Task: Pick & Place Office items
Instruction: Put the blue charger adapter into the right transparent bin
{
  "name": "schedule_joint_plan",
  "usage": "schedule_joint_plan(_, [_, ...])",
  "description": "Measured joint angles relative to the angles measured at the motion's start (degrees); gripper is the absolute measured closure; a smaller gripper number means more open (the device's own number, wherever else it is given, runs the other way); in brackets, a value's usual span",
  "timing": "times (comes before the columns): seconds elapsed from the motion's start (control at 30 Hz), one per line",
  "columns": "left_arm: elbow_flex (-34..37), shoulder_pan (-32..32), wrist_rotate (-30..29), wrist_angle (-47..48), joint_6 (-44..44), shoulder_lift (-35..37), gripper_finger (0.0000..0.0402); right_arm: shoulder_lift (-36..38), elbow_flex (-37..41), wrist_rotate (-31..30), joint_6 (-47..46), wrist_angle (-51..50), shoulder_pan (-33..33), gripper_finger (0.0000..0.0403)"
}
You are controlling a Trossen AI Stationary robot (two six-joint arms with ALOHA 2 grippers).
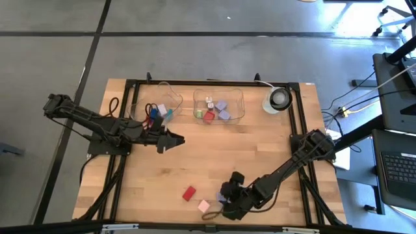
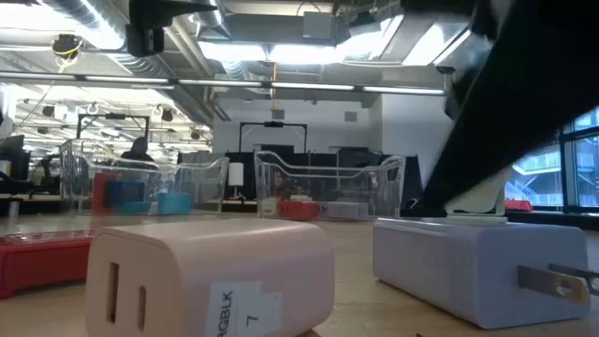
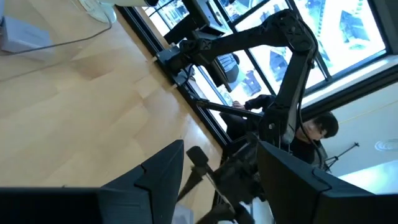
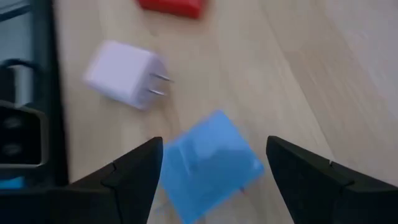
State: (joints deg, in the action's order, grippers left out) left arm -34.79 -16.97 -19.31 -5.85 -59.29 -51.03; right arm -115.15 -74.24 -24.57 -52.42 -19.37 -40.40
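Three office items lie near the table's front edge: a red block (image 1: 189,192), a pink plug-shaped block (image 1: 204,206) (image 2: 206,271) and a lavender-blue block (image 4: 208,165) (image 2: 459,262), each flat on the wood. My right gripper (image 1: 227,196) (image 4: 214,142) is open, slanting down over the lavender-blue block, one finger on either side of it. My left gripper (image 1: 173,140) (image 3: 217,186) hangs open and empty above the table's left middle, in front of the left tray.
Two clear trays stand at the far edge: the left tray (image 1: 170,97) holds blue, red and teal items, the middle tray (image 1: 240,104) lavender, red, green and white ones. A round white object (image 1: 278,99) sits far right. Bare wood lies between the arms.
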Motion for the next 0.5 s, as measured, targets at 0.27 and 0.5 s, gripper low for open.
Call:
schedule_joint_plan(0.27, [0.0,-2.58,-2.25,0.02,0.05,0.0,0.0205,0.18,0.0,-0.69,-1.18,6.95,-0.33,0.0113])
schedule_joint_plan(0.5, [0.0,-3.09,-2.36,0.04,1.01,0.0,0.0205,0.18,0.0,-0.38,5.75,8.34,-1.84,0.0113])
